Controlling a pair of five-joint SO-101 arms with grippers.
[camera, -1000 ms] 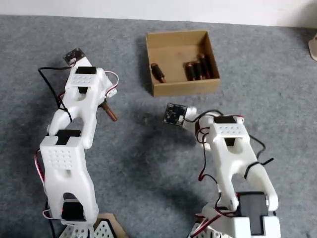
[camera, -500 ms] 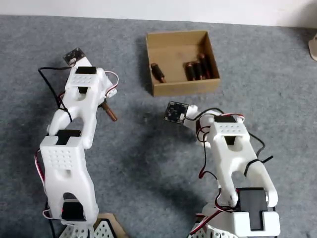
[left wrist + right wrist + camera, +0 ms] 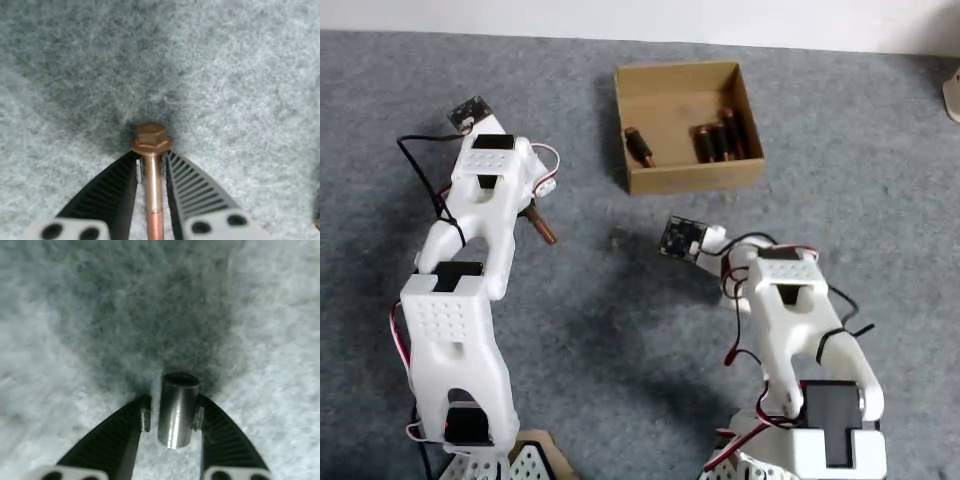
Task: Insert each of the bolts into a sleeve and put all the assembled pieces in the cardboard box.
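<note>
At nine o'clock in the high view, the left arm (image 3: 470, 250) stretches from the lower edge toward eleven o'clock, its wrist bent down over the grey mat (image 3: 610, 330). A bolt (image 3: 542, 228) pokes out from under it toward four o'clock. The box (image 3: 692, 178) sits at twelve o'clock, with several assembled pieces (image 3: 720, 138) inside. The right arm (image 3: 785, 310) rises from five o'clock and leans toward eleven, its wrist near the box.

In the left wrist view, the left gripper (image 3: 151, 162) pinches the bolt's shaft just under the hex head.

In the right wrist view, the right gripper (image 3: 172, 415) holds its pads part open around a sleeve (image 3: 176, 407), open end pointing away from the wrist.
</note>
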